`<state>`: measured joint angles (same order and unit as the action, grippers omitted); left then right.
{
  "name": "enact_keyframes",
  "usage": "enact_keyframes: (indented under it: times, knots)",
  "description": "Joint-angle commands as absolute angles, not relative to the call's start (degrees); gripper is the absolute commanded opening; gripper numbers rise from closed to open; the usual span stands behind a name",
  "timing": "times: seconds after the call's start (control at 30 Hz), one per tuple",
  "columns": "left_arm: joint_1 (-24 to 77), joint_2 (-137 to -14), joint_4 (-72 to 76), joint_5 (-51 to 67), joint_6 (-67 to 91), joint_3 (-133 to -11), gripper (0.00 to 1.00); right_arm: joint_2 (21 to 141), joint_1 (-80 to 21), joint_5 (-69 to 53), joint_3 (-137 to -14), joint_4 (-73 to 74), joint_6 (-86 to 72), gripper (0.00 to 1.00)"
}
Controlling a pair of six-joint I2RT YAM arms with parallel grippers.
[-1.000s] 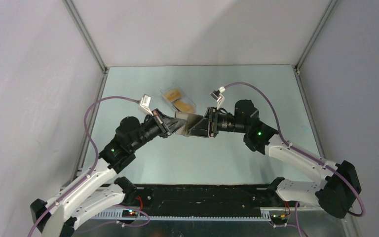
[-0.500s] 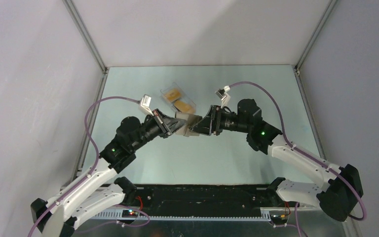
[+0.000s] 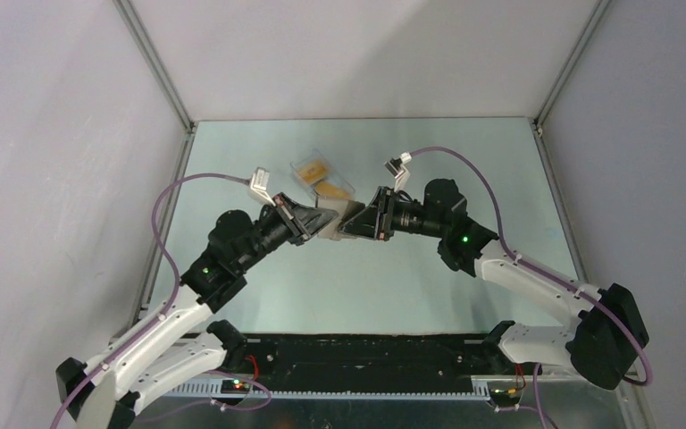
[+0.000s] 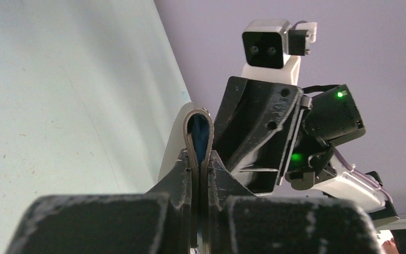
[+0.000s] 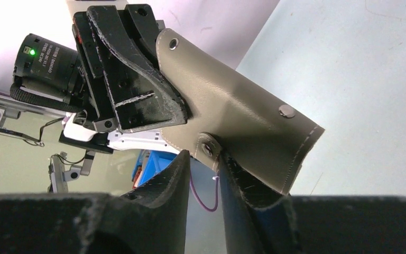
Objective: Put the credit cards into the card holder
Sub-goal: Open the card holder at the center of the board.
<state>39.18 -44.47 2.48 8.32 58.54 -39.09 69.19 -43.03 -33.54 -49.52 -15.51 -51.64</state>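
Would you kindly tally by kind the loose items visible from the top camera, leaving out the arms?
Credit cards: 2, both in the box
Card holder: 1
Clear plastic box: 1
Total: 4

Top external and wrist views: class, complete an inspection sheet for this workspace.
Surface: pale green table.
Job's things: card holder between both hands; orange credit cards lying in a box.
Clutter: clear box, nothing else seen.
Hands: left hand shut on the card holder's edge; right hand straddles its flap, grip unclear.
Cables: purple cables loop over both arms.
Surroundings: grey walls.
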Motion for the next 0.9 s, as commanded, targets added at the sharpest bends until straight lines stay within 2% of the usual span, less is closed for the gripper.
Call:
enact_keyframes:
  times: [0.0, 0.07, 0.27, 0.43, 0.57, 0.6, 0.63, 0.67, 0.7, 0.73, 0.77, 0.87]
  knots:
    - [40.6, -46.2, 8.0, 11.5, 61.8, -38.8, 0.0, 69.6, -46.1, -35.9, -50.4, -26.2, -52.6, 0.24]
    - [40.5, -46.8, 8.1, 11.3, 62.6, -38.6, 0.0, 69.2, -47.0, -36.3, -50.4, -26.0, -51.0, 0.15]
    - [40.6, -48.2, 7.9, 9.0, 65.2, -37.2, 0.0, 66.3, -50.2, -36.7, -50.4, -27.1, -43.0, 0.0]
    - [40.5, -48.8, 3.8, 5.3, 66.4, -37.1, 0.0, 64.4, -52.1, -39.2, -51.9, -21.7, -35.5, 0.0]
    - [40.1, -47.9, -1.9, 1.9, 65.3, -38.9, 0.0, 61.2, -52.1, -40.4, -52.8, -8.8, -28.6, 0.11]
    - [40.0, -47.4, -3.7, 1.2, 64.6, -39.7, 0.0, 59.4, -52.2, -39.7, -52.9, -6.2, -25.1, 0.17]
    - [39.6, -47.1, -4.5, 0.9, 64.0, -40.4, 0.0, 58.5, -52.3, -39.3, -53.2, -0.7, -23.4, 0.27]
    - [39.3, -46.4, -5.4, 0.9, 63.7, -40.6, 0.0, 56.5, -52.4, -37.7, -53.5, 2.3, -19.8, 0.32]
    - [38.9, -46.2, -5.6, 1.0, 62.9, -41.0, 0.0, 55.4, -52.4, -35.9, -53.8, 7.0, -16.3, 0.42]
    - [38.7, -45.6, -6.2, 1.1, 62.5, -41.2, 0.0, 53.0, -52.5, -34.8, -53.9, 9.1, -14.9, 0.47]
    - [38.4, -45.4, -6.4, 1.5, 61.7, -41.5, 0.0, 51.6, -52.5, -32.2, -54.1, 12.3, -12.7, 0.57]
    - [38.0, -45.4, -7.8, 3.6, 59.1, -42.5, 0.0, 45.4, -51.3, -28.0, -54.1, 16.0, -10.5, 0.75]
